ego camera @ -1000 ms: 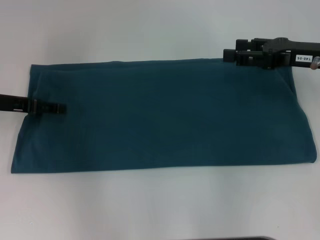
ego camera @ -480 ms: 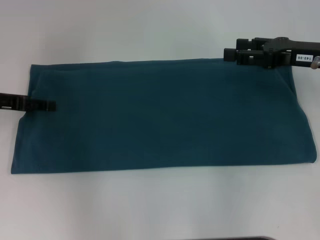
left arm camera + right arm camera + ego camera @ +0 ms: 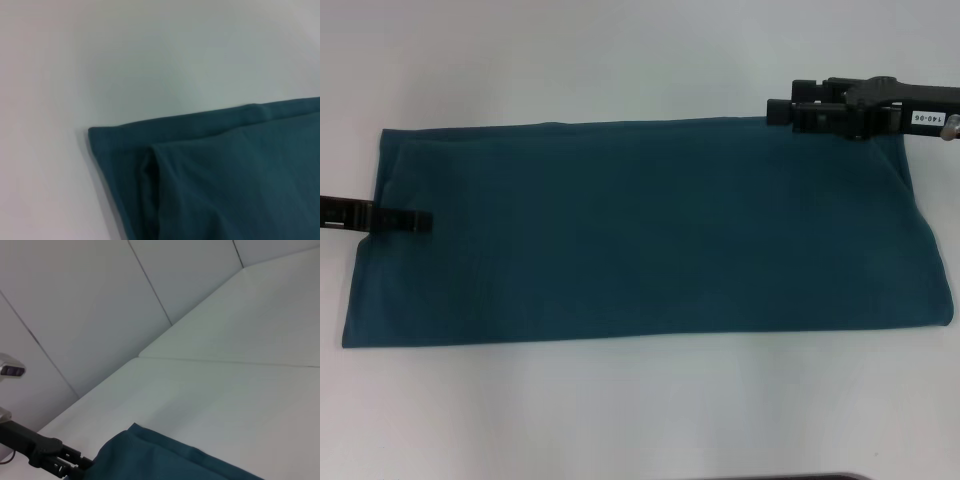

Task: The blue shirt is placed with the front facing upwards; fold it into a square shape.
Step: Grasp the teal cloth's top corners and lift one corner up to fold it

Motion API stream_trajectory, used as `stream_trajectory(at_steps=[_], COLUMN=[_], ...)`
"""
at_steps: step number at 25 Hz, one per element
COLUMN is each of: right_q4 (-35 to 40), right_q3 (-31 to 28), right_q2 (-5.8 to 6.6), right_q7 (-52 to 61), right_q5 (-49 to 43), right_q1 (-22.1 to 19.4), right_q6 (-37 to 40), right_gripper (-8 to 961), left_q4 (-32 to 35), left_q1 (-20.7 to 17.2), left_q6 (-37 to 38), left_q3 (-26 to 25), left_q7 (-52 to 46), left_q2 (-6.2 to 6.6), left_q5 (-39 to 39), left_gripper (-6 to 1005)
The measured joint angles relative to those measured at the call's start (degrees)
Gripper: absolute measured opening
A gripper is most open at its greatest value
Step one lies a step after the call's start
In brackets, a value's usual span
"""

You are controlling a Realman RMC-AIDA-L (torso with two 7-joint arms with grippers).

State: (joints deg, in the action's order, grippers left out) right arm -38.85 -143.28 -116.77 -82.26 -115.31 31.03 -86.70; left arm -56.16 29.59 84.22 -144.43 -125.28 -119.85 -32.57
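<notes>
Black and slender, the left end effector reaches in from the left edge of the head view and lies low over the left end of the blue shirt, its tip just inside the cloth's short edge, about halfway between the far and near hems. Whether it pinches the fabric or rests released on it cannot be told; its fingers appear as a thin dark bar only. In the right wrist view the same end effector shows far off as a dark arm ending at the shirt's corner region.

Up at the far right corner of the shirt sits the right end effector, a blocky black assembly carrying a small white label, its tip over the cloth's far hem. It is open.

Teal fabric lies flat on the white bench as a long band stretched from left to right, plain side up, with no lettering visible. The right end bulges slightly outward, with a faint fold line running along that side. The left wrist view shows a corner of the shirt with a doubled layer: an upper ply set back from the edge of the ply beneath, and a dark crease between them.
</notes>
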Motion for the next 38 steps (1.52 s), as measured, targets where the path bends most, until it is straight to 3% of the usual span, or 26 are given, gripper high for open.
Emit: stream_trajectory(at_steps=[10,16,22,27,38], right_q4=[0.0,-0.1,-0.1,-0.1,-0.3], right_q3=[-0.1,-0.2,-0.3,-0.4,-0.4], right_q2=[-0.25,-0.20,0.01,0.18,0.33], right_q7=[-0.4,-1.0,-2.2,-2.6,-3.0], right_q5=[0.0,0.0,0.6,1.1,1.2], right_q1=[0.0,-0.1,-0.5,-0.9,-1.4], right_q6=[-0.1,0.0,0.1,0.0,-0.1], right_gripper=[779,778,778,778,779], left_q4=[-1.5,-8.1,-11.5,-11.8,-8.1], left_q1=[-0.5,-2.0,-4.0,-5.7,-9.2], left_q6=[1.5,9.8,17.0,20.5,20.6], left_q3=[-0.2,-1.7,-4.0,-7.2,-7.9], left_q7=[0.1,-1.4,-4.3,-5.3,-5.8], left_q2=[-0.02,0.33,1.52,1.62,2.39], left_q5=[0.0,-0.5,-0.4,0.2,1.6], left_gripper=[737,738,738,737,737])
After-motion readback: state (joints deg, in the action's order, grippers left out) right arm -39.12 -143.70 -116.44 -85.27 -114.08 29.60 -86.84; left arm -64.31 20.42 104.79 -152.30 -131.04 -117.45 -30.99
